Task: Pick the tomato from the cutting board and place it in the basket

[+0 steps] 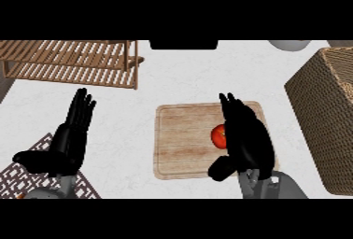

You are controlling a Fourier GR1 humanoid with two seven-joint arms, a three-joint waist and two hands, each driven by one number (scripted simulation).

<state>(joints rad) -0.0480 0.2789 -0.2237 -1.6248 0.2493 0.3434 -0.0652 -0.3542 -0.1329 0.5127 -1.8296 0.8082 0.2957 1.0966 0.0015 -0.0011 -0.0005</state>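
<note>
White counter (pixel 186 79) fills your view, lightly marbled and pale, with everything else set around its edges. At the centre, a little toward 5 o'clock, you have the board (pixel 183 142), a light wooden rectangle with rounded corners and a groove near its rim. On its right half sits the tomato (pixel 219 136), red, and only its left part shows, because your right hand (pixel 244 137) lies over the rest. That hand comes in from 6 o'clock on its grey forearm, fingers straight and pointing toward 12, thumb out to the lower left over the board's bottom edge; it is open, and you cannot tell whether it touches the tomato or only hangs above it. At 3 o'clock you see the basket (pixel 328 116), woven and brown, standing well apart from the board and cut off by the right edge. At 8 o'clock your left hand (pixel 69 140) is resting, open, fingers straight and pointing up, thumb out to the left, holding nothing. Beneath it, toward 7 o'clock, lies a mat (pixel 31 179) with a dark lattice pattern. At 10 to 11 o'clock stands a slatted wooden rack (pixel 76 63). At 12 o'clock a dark object (pixel 183 45) shows at the top edge, and near 1 o'clock a pale rounded thing (pixel 289 45), both too cut off to name.
</note>
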